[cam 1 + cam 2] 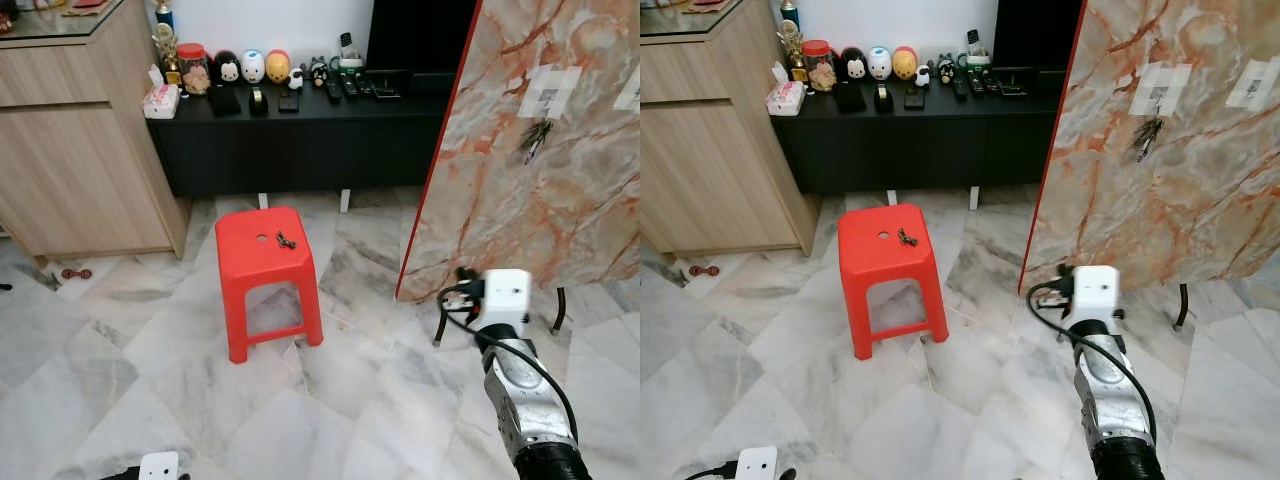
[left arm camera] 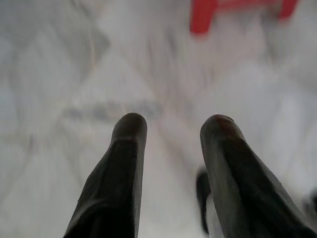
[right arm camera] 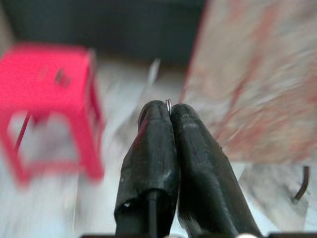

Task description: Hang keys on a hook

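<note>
A red plastic stool (image 1: 262, 262) stands on the marble floor with a small bunch of keys (image 1: 286, 240) lying on its seat. To the right leans a marble-patterned board (image 1: 540, 190) with white hook patches (image 1: 548, 90); another bunch of keys (image 1: 535, 138) hangs from one. My right arm (image 1: 505, 300) reaches forward low in front of the board's lower left corner. In the right wrist view my right gripper (image 3: 170, 110) is shut, and a thin metal key ring (image 3: 169, 104) peeks out at its tips. My left gripper (image 2: 173, 124) hangs open over the floor.
A black low console (image 1: 300, 140) with toys and remotes runs along the back wall. A wooden cabinet (image 1: 80, 140) stands at the left. The board's thin dark legs (image 1: 557, 310) rest on the floor beside my right arm. A small red object (image 1: 75, 273) lies by the cabinet.
</note>
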{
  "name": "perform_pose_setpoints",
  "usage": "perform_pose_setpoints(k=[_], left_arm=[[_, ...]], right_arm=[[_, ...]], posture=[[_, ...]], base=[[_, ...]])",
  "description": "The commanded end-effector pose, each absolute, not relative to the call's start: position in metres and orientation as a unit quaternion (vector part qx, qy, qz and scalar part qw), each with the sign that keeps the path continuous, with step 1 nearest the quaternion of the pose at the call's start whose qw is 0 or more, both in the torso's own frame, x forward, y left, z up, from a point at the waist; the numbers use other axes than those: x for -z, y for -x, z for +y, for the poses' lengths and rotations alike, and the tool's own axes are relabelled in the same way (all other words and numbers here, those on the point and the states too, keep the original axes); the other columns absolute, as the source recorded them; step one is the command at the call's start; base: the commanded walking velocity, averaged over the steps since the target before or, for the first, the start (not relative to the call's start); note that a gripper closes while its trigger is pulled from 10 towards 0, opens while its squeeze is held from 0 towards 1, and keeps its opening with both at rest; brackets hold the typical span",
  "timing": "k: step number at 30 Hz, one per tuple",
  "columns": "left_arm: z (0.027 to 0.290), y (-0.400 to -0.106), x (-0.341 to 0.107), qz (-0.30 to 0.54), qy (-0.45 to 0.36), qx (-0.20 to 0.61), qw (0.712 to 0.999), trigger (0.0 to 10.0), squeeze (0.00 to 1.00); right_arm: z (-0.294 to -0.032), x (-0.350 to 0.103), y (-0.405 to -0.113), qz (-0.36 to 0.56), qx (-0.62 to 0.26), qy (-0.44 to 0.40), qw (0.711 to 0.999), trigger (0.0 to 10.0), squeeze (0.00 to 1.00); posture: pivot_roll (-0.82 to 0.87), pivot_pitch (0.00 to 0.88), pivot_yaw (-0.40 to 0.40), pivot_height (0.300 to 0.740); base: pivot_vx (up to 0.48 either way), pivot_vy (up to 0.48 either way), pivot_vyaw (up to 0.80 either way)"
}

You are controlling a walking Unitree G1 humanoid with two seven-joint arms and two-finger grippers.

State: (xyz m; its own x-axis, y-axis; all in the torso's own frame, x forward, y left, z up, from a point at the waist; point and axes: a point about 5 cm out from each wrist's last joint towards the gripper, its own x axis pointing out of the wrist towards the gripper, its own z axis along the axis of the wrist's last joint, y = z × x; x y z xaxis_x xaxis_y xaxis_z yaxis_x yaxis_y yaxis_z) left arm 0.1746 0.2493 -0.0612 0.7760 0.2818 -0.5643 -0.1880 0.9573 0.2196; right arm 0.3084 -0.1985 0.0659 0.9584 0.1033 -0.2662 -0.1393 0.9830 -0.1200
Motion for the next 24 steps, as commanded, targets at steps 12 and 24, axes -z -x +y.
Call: perform_pose_setpoints(k=[12,24], left_arm=[[0.241,-0.276,-0.042,0.073,-0.114,0.03,0.99,10.0,0.0],[0.182,-0.281,-0.09,0.05,-0.121,0.275,0.953,10.0,0.0]], right_arm=[[-0.164,-0.092,-0.313,0.214,-0.338,0.161,0.902,10.0,0.0],[-0.137,-0.124,-0.307,0.18,-0.523,0.224,0.802,10.0,0.0]], posture=[[-0.03,0.035,-0.088,0.74],[-0.02,0.033,-0.107,0.74]], base=[[0.0,0.0,0.0],[0.0,0.0,0.0]])
